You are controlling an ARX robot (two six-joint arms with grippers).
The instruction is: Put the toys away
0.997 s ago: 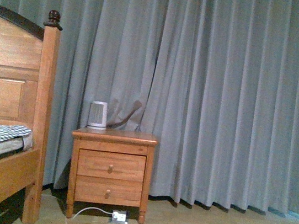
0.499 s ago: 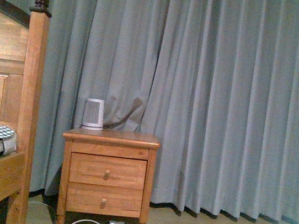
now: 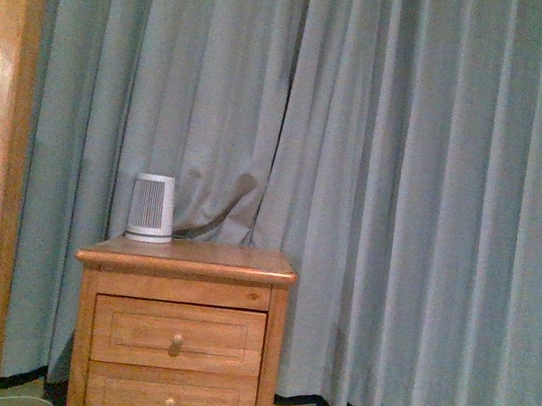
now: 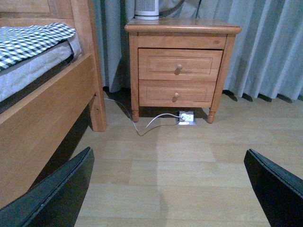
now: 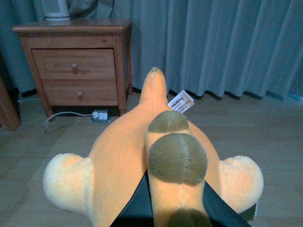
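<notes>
Here the right arm reaches forward, low over the wooden floor (image 5: 265,137), its wrist aimed at the nightstand (image 5: 75,66) and the grey curtain (image 5: 218,42). The right gripper (image 5: 173,210) is clamped on the plush toy (image 5: 118,151). Its black fingers (image 5: 135,208) show on both sides of the toy's middle ridge and press into the soft body. The toy stretches away from the wrist, orange along its length. It has two dark brown patches (image 5: 176,158) on the ridge just beyond the fingers and a pale cream paw on each side. A white tag (image 5: 181,101) sticks out near its far, pointed end.

The left arm is also held low and tilted down toward the floor. The left gripper (image 4: 165,189) is spread wide, one finger at each lower corner of its wrist view, with only bare boards between them. Ahead of it stand the bed (image 4: 42,94) and the nightstand. A cable and a power strip (image 4: 186,117) lie under the nightstand, and a white ribbed appliance (image 3: 151,208) sits on top. Neither arm shows in the front view.
</notes>
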